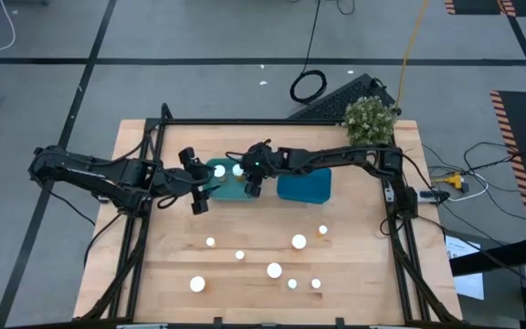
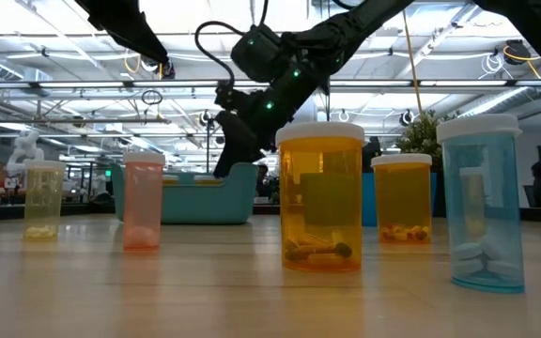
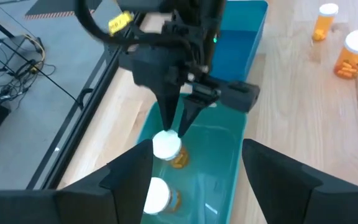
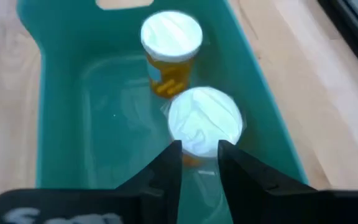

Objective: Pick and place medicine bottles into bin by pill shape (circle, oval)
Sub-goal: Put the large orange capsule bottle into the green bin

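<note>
Bottles: two inside teal bin, one at far end, other just below right gripper. Eight more standing loose on table, well clear of teal bin toward near edge. Blue bin just off teal bin's side.

Right gripper: above teal bin, fingers slightly apart, tips at near edge of cap of nearer bottle; contact not certain.

Left gripper: just beside teal bin's outer end, fingers wide apart, holding nothing.

Handling, judged: light, rigid plastic, smooth and likely slippery; rattling contents. Best taken across cap or just under its rim, upright.
</note>
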